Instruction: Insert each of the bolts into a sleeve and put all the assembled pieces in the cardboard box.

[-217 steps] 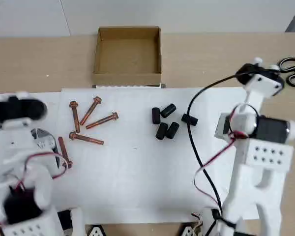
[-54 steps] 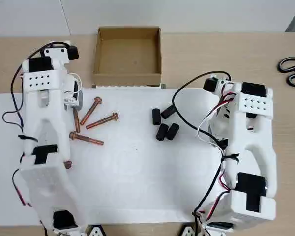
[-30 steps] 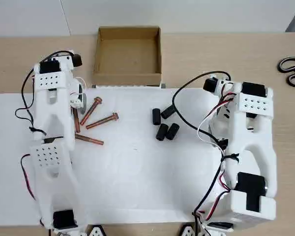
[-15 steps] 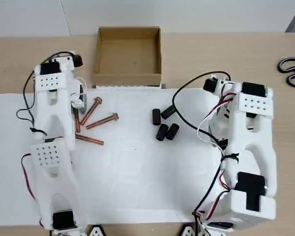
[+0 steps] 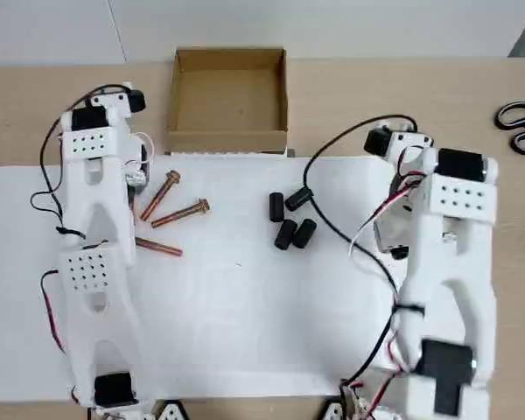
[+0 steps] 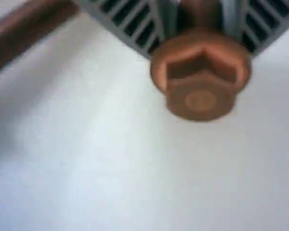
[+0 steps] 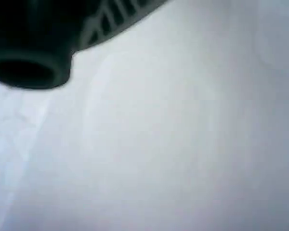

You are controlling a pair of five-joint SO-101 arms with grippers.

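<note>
Overhead view of a desk [image 5: 350, 105] with a white sheet [image 5: 245, 324] and two white robot arms. An open, empty cardboard box [image 5: 227, 96] sits at the far edge of the sheet. The left claw [image 6: 195, 12], just off the box's front left corner, is closed on a copper bolt [image 6: 200, 79]. The bolt's hexagonal head faces the wrist camera, and its shank runs away between the ribbed fingers [image 6: 125, 19], so its long axis follows the line of sight. The right claw [image 7: 94, 24], well off to the box's front right, grips a black sleeve [image 7: 29, 53] whose open bore faces its camera. The held bolt and held sleeve are well apart. Between them, in front of the box, lie three loose bolts [image 5: 179, 213] fanned at different angles. Four loose sleeves [image 5: 285, 234] are clustered below the box's right corner. Mating the pair likely means bringing the claws together in front of the box. The shank end, not the head, must meet the bore with both long axes in line. Scissors [image 5: 521, 122] lie far right of the box.
</note>
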